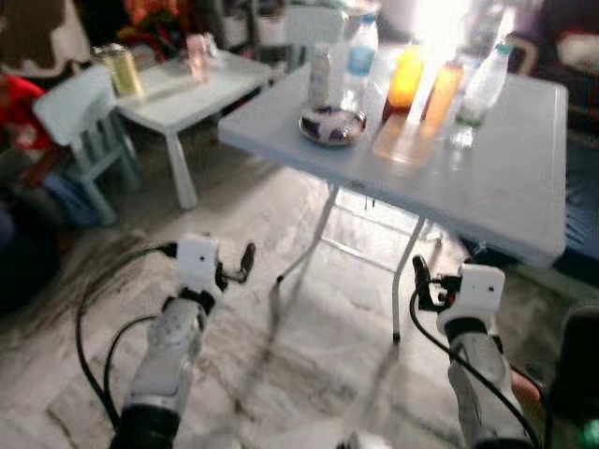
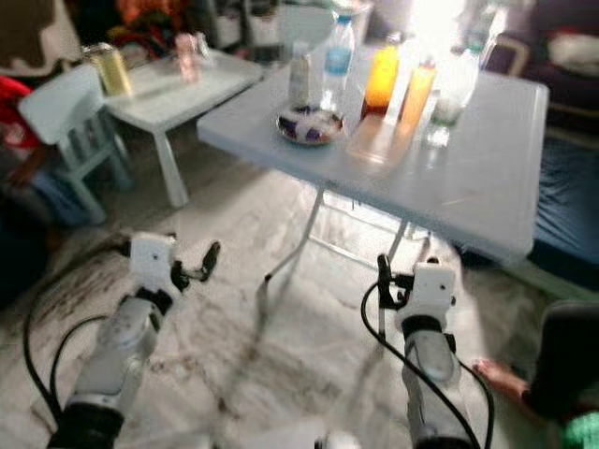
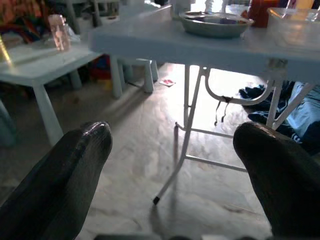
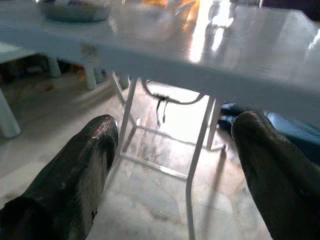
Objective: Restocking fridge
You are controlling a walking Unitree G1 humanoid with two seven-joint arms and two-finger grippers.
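Observation:
A white folding table point(image 1: 487, 187) stands ahead of me. On it stand two orange juice bottles point(image 1: 405, 79) point(image 1: 443, 94), a clear water bottle with a blue label point(image 1: 359, 56), another clear bottle point(image 1: 485, 86) and a patterned bowl point(image 1: 332, 124). My left gripper point(image 1: 245, 264) is held at about table-top height, in front of the table's left corner, open and empty. My right gripper point(image 1: 418, 273) is held in front of the table's near edge, also open and empty. Its wrist view shows the table's underside and legs point(image 4: 197, 165) between the fingers point(image 4: 80, 175).
A low white children's table point(image 1: 182, 89) with a yellow jar point(image 1: 122, 70) and a pink cup point(image 1: 197, 56) stands to the left, with a pale chair point(image 1: 80, 131) beside it. A person's bare foot point(image 2: 501, 376) is at the lower right. Marble floor lies underneath.

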